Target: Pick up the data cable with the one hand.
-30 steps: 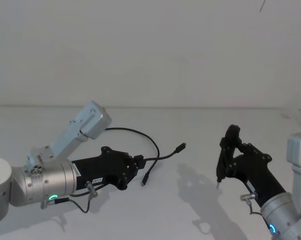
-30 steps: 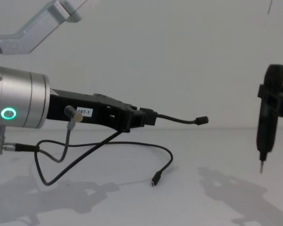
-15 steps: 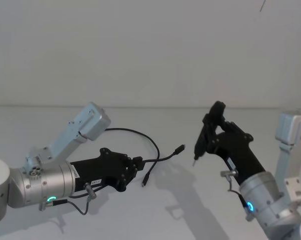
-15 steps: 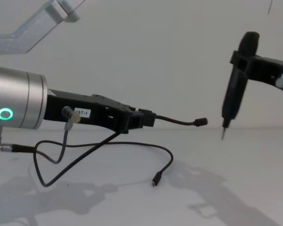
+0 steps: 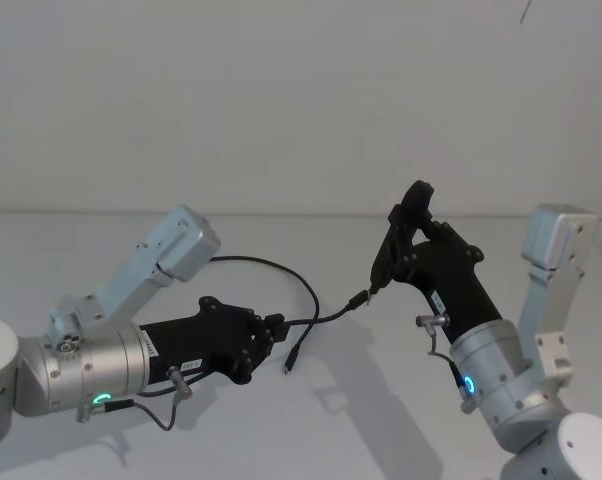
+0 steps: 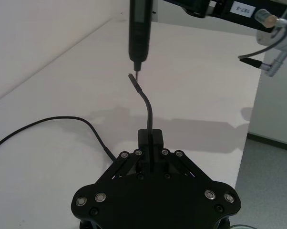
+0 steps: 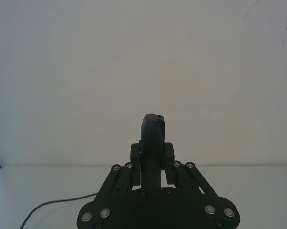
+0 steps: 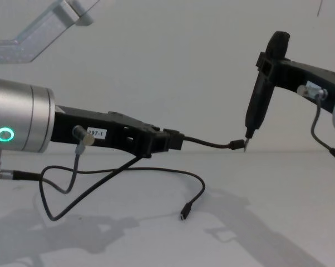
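The data cable is thin and black. My left gripper is shut on its thicker joint, a little above the white table. From the jaws a short stretch runs forward to a small plug. The rest loops back over the table, and the other plug hangs close above it. In the left wrist view the cable rises straight out of the left gripper. My right gripper is shut on a slim black tool. The tool's metal tip is right at the forward plug.
A short dark lead with silver plugs loops under my left wrist. The white table runs back to a plain white wall. Its side edge lies near the right arm in the left wrist view.
My right arm has swung up and in towards the left, bringing the tool's tip from over the table to the cable's forward plug. The left gripper has stayed put with the cable.
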Controlling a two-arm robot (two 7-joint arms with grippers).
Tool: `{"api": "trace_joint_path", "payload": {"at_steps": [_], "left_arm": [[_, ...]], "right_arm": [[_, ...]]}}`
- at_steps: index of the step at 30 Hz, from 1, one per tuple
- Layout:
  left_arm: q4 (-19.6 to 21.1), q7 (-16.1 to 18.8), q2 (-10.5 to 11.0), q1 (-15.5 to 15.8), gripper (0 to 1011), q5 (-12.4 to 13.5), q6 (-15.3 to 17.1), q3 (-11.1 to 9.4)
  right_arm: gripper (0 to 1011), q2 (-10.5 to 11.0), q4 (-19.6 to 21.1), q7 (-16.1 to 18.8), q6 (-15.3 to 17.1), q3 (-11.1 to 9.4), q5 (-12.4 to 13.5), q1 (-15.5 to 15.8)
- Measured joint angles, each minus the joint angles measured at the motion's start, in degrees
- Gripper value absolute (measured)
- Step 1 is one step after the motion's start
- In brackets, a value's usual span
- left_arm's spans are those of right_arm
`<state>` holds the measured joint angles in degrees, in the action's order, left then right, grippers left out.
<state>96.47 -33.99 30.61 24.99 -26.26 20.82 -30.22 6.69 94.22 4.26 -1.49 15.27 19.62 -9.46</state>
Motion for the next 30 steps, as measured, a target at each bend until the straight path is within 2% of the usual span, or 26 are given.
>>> {"api": "trace_joint_path", "payload": {"at_steps": [13, 30], "left_arm": [[0.07, 0.01, 0.06, -0.05, 40, 0.00, 0.05, 0.00], [0.10, 0.01, 0.09, -0.06, 40, 0.01, 0.05, 0.00]], "right_arm": [[279, -1.92, -5.59, 0.05, -2.68, -0.71, -1.36, -3.49], [279, -2.55, -5.92, 0.67, -1.83, -1.58, -1.54, -3.89]]}}
